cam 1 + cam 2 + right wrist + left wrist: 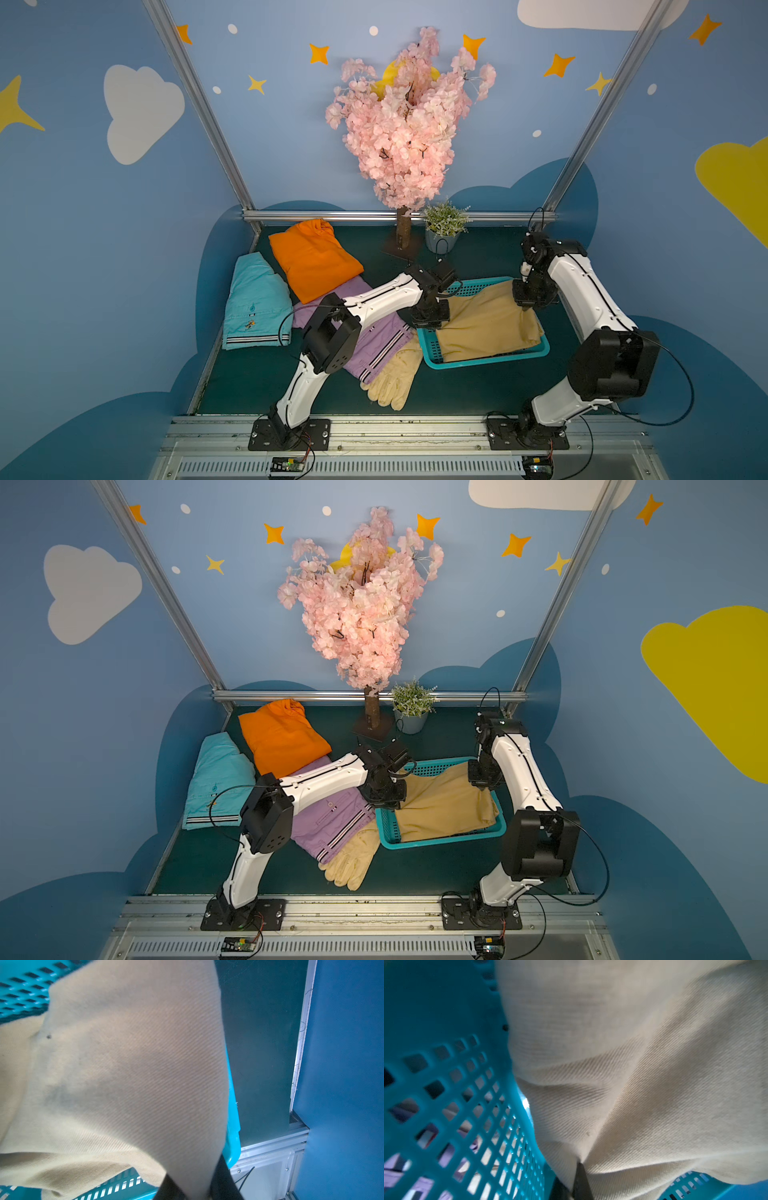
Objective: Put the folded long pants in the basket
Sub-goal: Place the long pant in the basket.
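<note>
Tan pants (486, 328) lie in teal basket (486, 362) on worktop (478, 390); left jaws clenched on their left edge; right jaws grasping their far corner; lilac pants (374, 349), orange pants (311, 266), turquoise pants (253, 307) outside.

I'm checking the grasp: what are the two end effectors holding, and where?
Both hold the tan pants draped into the basket: the left end effector pinches the far left corner, the right end effector the far right corner.
</note>
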### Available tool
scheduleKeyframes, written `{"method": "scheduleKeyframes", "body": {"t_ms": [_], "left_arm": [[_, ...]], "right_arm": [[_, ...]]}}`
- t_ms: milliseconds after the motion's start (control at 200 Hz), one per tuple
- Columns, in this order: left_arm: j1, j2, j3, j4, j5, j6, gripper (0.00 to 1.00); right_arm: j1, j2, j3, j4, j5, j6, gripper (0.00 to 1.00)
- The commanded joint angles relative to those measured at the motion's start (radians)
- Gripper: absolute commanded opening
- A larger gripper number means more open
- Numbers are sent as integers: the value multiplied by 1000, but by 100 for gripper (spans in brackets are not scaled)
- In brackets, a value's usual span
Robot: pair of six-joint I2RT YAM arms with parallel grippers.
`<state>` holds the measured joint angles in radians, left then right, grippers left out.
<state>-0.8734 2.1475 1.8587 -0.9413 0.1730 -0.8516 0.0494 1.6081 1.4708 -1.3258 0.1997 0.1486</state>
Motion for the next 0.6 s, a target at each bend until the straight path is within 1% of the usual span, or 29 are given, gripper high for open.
{"method": "scheduleKeyframes", "body": {"t_ms": [0,160,230,300,370,461,491,536,561,596], "left_arm": [[4,16,38,-163,-100,38,6],[1,23,68,-172,-151,27,5],[1,17,69,-167,-145,25,7],[0,27,72,-166,-127,32,8],[-7,40,78,-167,-125,35,15],[-17,52,89,-170,-117,44,36],[-21,49,99,-179,-122,47,41],[-26,37,115,-194,-135,52,48],[-28,27,124,-202,-146,55,50],[-30,6,140,-216,-163,56,53]], "right_arm": [[6,27,3,-10,79,14,0],[26,57,1,19,70,51,0],[35,76,-23,33,73,58,0],[39,84,-47,40,103,77,0],[38,75,-85,72,103,80,0],[37,84,-110,76,108,93,0],[39,84,-117,78,107,95,6],[41,79,-115,71,107,103,18],[45,72,-105,60,113,113,25],[51,59,-84,43,121,122,32]]}}
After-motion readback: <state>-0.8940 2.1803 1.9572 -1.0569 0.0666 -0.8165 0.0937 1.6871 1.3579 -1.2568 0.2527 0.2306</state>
